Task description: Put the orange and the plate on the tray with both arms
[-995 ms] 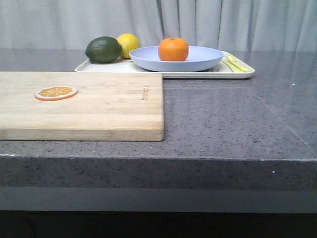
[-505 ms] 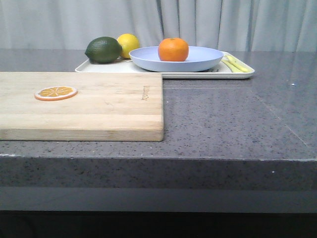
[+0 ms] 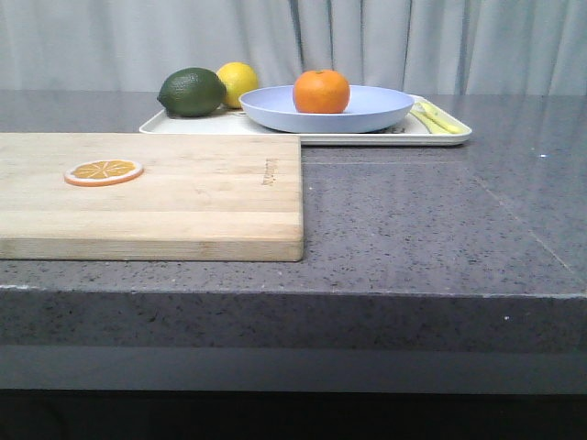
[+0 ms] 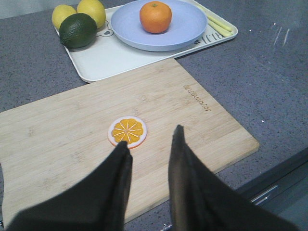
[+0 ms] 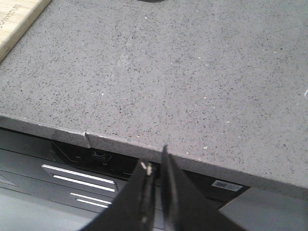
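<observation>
The orange (image 3: 321, 92) sits on the pale lavender-blue plate (image 3: 371, 115), and the plate rests on the cream tray (image 3: 367, 138) at the back of the counter. The left wrist view shows the same orange (image 4: 155, 17), plate (image 4: 127, 26) and tray (image 4: 103, 62). My left gripper (image 4: 151, 137) is open and empty, hovering over the near part of the wooden cutting board (image 4: 62, 144), far short of the tray. My right gripper (image 5: 155, 156) is shut and empty, over the counter's front edge. Neither gripper shows in the front view.
A dark green avocado (image 3: 191, 92) and a lemon (image 3: 240, 78) lie on the tray's left end, and yellow utensils (image 3: 437, 117) on its right end. An orange slice (image 4: 127, 131) lies on the board just beyond my left fingertips. Grey counter (image 5: 192, 72) lies right of the board.
</observation>
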Robot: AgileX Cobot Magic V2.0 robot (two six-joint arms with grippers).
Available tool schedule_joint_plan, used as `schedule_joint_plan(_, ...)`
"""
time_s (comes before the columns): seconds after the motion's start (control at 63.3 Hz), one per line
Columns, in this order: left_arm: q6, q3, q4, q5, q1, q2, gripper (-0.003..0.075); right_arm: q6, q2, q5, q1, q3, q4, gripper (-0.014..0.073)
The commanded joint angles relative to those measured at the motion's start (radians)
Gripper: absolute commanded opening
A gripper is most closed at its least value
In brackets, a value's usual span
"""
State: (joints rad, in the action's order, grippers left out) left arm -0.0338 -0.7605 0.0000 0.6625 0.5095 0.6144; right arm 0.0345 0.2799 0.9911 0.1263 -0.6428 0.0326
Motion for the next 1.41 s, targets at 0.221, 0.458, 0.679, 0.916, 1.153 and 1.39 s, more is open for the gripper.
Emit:
schedule_joint_plan(0.221,0.007,-0.029,-0.011,-0.08,-0.002,0.0,-0.002,-0.001,0.01,-0.063,-0.001,-0.022,-0.017,-0.0065)
schedule_joint_plan(0.458,0.007,-0.029,-0.011,-0.08,-0.002,0.0,-0.002,-0.001,0.01,-0.063,-0.001,-0.022,-0.017,-0.0065)
schedule_joint_plan(0.679,0.007,0.012,-0.011,-0.114,-0.015,-0.036,-0.002,-0.001,0.01,-0.064,-0.001,-0.022,-0.017,-0.0065)
schedule_joint_plan(0.916,0.007,0.206,-0.012,-0.198,-0.206,-0.195,-0.002,-0.001,0.01,-0.063,-0.001,-0.022,-0.017,-0.0065)
schedule_joint_plan(1.153,0.007,0.497,-0.04,-0.458,-0.412,-0.414,-0.002,-0.001,0.01,-0.063,-0.001,-0.022,-0.017,-0.0065)
schedule_joint_plan(1.39,0.007,0.683,-0.109,-0.638,-0.477,-0.569,-0.002,-0.001,0.01,-0.063,-0.001,-0.022,-0.017,-0.0065)
